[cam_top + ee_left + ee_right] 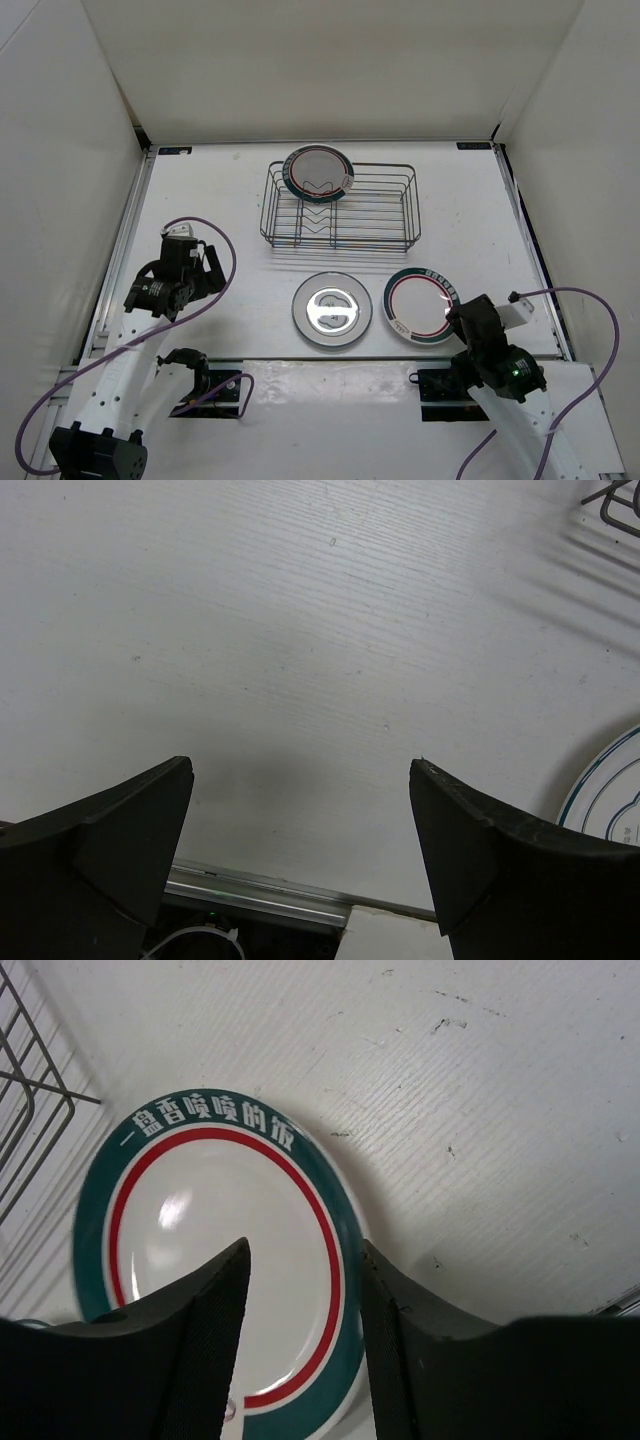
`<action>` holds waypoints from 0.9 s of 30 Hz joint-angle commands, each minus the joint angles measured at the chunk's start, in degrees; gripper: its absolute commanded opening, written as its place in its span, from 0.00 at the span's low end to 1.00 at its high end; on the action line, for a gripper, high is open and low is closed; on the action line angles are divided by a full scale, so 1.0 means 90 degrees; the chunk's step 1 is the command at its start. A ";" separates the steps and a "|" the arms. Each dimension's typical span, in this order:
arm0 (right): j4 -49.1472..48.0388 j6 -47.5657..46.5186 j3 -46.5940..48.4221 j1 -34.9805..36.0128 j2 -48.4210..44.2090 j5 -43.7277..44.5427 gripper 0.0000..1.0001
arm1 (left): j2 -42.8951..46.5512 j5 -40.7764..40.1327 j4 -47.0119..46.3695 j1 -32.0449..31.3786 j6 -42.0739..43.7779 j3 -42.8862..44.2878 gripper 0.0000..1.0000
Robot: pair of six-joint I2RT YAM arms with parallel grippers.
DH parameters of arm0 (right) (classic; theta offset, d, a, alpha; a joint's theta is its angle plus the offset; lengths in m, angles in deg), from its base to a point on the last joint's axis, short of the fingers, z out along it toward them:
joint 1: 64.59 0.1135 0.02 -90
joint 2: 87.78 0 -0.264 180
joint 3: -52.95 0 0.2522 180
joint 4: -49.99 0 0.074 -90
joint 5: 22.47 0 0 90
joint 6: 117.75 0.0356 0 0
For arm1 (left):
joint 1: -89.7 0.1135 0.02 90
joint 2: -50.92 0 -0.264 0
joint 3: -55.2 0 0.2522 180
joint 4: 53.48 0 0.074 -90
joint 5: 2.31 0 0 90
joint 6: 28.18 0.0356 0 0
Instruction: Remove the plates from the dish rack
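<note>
The silver wire dish rack (385, 215) stands at the back middle of the table. One plate with red and teal rim rings (318, 172) stands upright in its left end. The grey-rimmed plate (332, 308) lies flat on the table in front of the rack. A second red and teal plate (415, 300) lies flat to its right and takes up the lower left of the right wrist view (210, 1230). My right gripper (458, 318) (305, 1250) is open, its jaws astride that plate's near-right rim. My left gripper (195, 278) (300, 765) is wide open and empty above bare table at the left.
The table is walled in white at the back and both sides. In the left wrist view, the grey plate's edge (612, 790) shows at the right, a rack corner (615, 505) at the top right, and the table's metal front rail (260, 895) below the fingers. Purple cables loop from both arms.
</note>
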 commanded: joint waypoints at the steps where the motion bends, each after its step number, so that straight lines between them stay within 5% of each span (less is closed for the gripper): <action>1: 0.0272 0.0014 0.0131 0.0000 0.0009 0.0047 0.52 | 0.0022 0.0038 -0.0050 -0.0017 0.0004 -0.0064 1.00; 12: 0.0165 -0.0464 0.0696 0.0000 0.0165 -0.0216 0.58 | 0.0012 0.0339 -0.0108 -0.0027 0.0218 -0.0083 1.00; 19: -0.0588 -0.2571 0.1457 0.0019 0.0224 -0.1210 0.56 | 0.0080 0.0613 -0.0372 -0.0027 0.0414 -0.0132 1.00; 27: -0.0500 -0.3326 0.1849 0.0019 0.0175 -0.2170 0.56 | 0.0829 0.1120 -0.1110 -0.0017 0.0238 -0.0025 1.00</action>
